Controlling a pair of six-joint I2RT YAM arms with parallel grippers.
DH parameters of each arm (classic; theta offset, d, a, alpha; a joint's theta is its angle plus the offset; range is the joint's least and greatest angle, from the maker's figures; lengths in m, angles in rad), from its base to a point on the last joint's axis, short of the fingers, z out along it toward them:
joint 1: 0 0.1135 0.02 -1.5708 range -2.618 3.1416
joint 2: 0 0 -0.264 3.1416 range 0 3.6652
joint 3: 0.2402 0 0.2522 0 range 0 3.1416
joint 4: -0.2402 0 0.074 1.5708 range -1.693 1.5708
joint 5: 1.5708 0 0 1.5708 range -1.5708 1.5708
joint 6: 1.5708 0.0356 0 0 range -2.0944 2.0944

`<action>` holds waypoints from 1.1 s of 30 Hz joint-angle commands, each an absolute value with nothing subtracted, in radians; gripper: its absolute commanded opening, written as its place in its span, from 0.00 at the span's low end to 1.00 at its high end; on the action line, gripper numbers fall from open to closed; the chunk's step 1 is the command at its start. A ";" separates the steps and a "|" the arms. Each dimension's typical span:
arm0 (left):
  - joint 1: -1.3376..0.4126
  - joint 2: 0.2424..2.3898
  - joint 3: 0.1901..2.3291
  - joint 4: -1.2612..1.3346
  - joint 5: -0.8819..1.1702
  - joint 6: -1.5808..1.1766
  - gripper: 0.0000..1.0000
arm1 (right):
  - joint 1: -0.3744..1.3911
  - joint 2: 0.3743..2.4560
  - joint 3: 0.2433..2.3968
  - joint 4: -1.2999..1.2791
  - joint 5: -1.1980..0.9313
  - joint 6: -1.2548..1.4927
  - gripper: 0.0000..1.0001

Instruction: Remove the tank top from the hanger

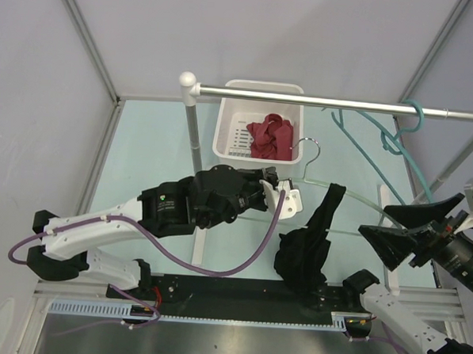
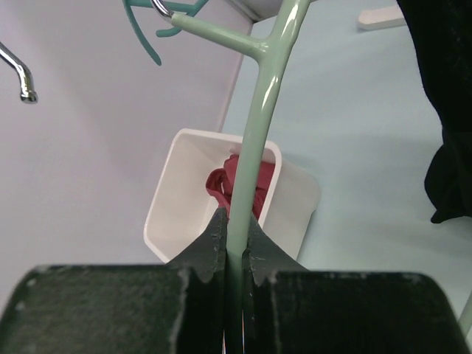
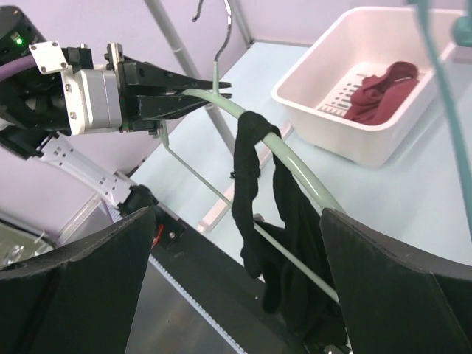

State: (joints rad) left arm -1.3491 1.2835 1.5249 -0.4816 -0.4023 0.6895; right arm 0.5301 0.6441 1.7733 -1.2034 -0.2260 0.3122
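Left end effector (image 2: 234, 227) is clamped tight on the pale green hanger (image 2: 259, 125) just below its hook neck, holding it above the worktop (image 1: 150, 157). Right end effector (image 3: 236, 221) stands spread wide with nothing between its fingers, facing the hanger's outer arm. Black tank top (image 3: 247, 173) is not yet off the hanger and hangs bunched over that arm between both end effectors, with a white basket (image 3: 332, 133) holding a red cloth (image 3: 380, 88) beyond.
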 commanded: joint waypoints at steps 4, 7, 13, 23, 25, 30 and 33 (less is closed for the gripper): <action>-1.331 1.206 1.497 -0.384 -0.466 0.667 0.00 | 0.517 0.647 1.786 -1.235 -0.193 0.305 1.00; -1.332 1.198 1.494 -0.385 -0.463 0.661 0.00 | 0.493 0.637 1.757 -1.169 -0.354 0.314 0.94; -1.331 1.218 1.523 -0.373 -0.440 0.643 0.00 | 0.365 0.643 1.634 -1.121 -0.633 0.311 0.70; -1.333 1.239 1.548 -0.377 -0.440 0.618 0.00 | 0.239 0.615 1.465 -1.019 -0.564 0.396 0.65; -1.332 1.243 1.552 -0.377 -0.434 0.612 0.00 | 0.236 0.615 1.445 -0.988 -0.575 0.405 0.59; -1.332 1.259 1.565 -0.377 -0.419 0.598 0.00 | 0.232 0.617 1.413 -0.937 -0.586 0.426 0.56; -1.333 1.275 1.575 -0.377 -0.402 0.581 0.00 | 0.232 0.617 1.379 -0.894 -0.614 0.449 0.51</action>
State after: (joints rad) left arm -1.3281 1.2701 1.5055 -0.4664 -0.4435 0.6426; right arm 0.2375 0.6201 1.4132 -1.0027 -0.5728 0.4076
